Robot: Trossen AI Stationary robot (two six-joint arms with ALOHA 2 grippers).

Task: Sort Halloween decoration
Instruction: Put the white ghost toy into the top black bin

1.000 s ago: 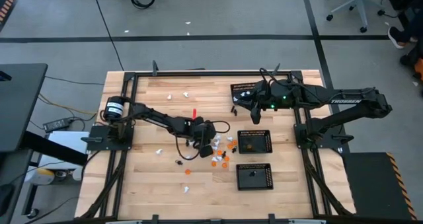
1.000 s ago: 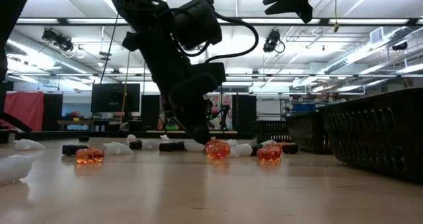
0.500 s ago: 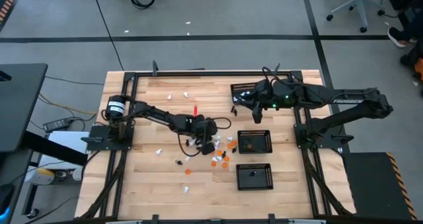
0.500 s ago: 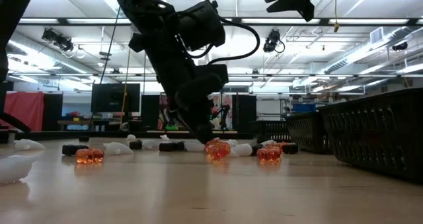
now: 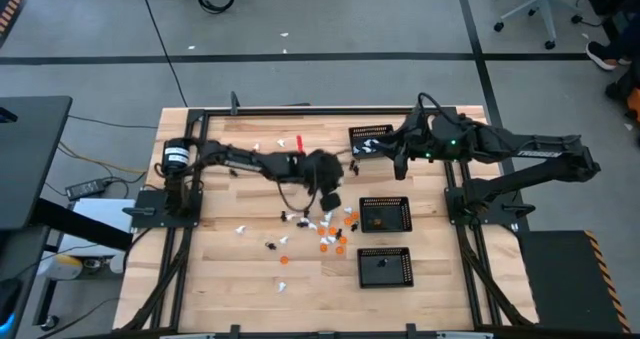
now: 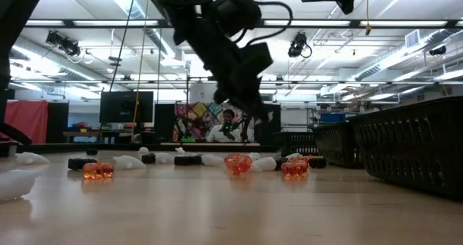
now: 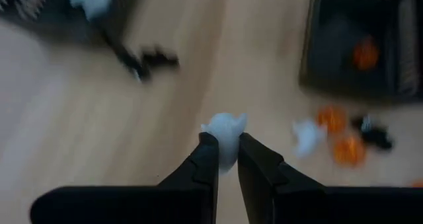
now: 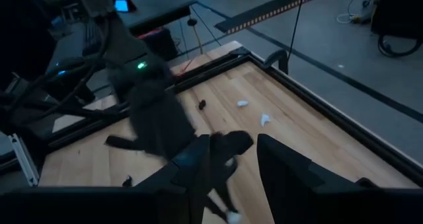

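The left tool (image 7: pixel 225 159) pinches a white ghost figure (image 7: pixel 225 137) by its lower edge above the tabletop (image 5: pixel 230 269); that shallow grip could let it slip. The right tool (image 8: pixel 231 159), parted and empty, waits far right.

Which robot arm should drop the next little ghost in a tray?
The left. Its gripper already pinches a white figure above the table; the right gripper looks empty near the far tray.

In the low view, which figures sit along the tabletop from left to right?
White figure at the left edge → orange figure → white figure → central orange figure → orange figure → black mesh tray.
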